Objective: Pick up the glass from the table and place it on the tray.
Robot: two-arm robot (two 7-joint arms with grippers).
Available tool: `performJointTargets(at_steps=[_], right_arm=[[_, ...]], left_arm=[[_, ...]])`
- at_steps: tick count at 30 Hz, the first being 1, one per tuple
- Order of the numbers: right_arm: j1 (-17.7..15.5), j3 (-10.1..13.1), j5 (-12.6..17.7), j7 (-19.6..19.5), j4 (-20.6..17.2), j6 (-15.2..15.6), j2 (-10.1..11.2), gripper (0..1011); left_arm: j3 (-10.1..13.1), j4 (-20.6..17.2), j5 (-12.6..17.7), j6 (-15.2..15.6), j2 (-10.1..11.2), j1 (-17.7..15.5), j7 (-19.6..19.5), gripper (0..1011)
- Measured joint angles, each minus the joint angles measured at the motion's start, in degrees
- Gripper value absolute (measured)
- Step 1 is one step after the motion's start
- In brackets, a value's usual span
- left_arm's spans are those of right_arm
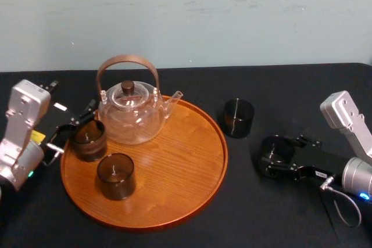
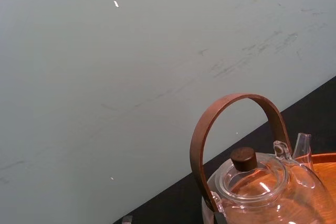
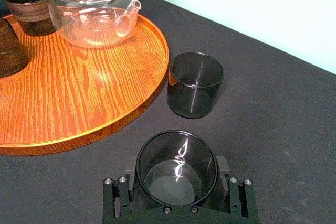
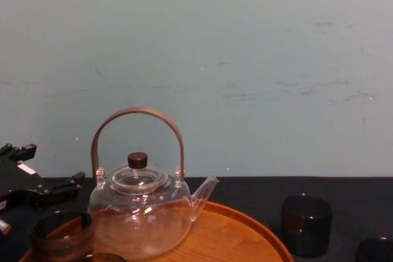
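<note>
The glass [image 1: 278,148] [image 3: 177,161] stands on the black worktop [image 1: 290,213], to the right of the tray [image 1: 174,161] [image 3: 79,93] and not on it. The right end effector [image 1: 278,151] [image 3: 177,171] is closed around this glass, with one finger on each side of it. A second glass [image 1: 239,118] [image 3: 194,85] [image 4: 306,224] stands just beside the tray's right edge, between the tray and the held glass. The tray is big, round and orange-brown. On it stands a clear teapot [image 1: 133,114] [image 2: 262,187] [image 3: 92,17] [image 4: 141,213] with a brown curved handle. A dark cup [image 1: 88,139] sits at the tray's left edge, and another dark cup [image 1: 115,175] sits in front of it. The left end effector [image 1: 71,130] is right by the cup at the left edge. It is wide open.
</note>
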Motion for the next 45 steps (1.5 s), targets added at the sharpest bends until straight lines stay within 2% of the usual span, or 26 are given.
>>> performJointTargets(at_steps=[14,28,33,45], right_arm=[[-0.1,0.1,0.3,0.2,-0.1,0.0,0.1,904],[1.4,0.6,2.6,3.3,-3.0,-1.6,2.4,904],[3.3,-0.7,2.5,4.1,-3.0,-2.4,2.3,904],[8.9,-5.9,1.5,6.3,-0.9,-4.0,-0.7,904]], left_arm=[[0.0,0.0,0.0,0.0,0.0,0.0,0.0,1001],[0.0,0.0,0.0,0.0,0.0,0.0,0.0,1001],[0.0,0.0,0.0,0.0,0.0,0.0,0.0,1001],[0.0,0.0,0.0,0.0,0.0,0.0,0.0,1001]])
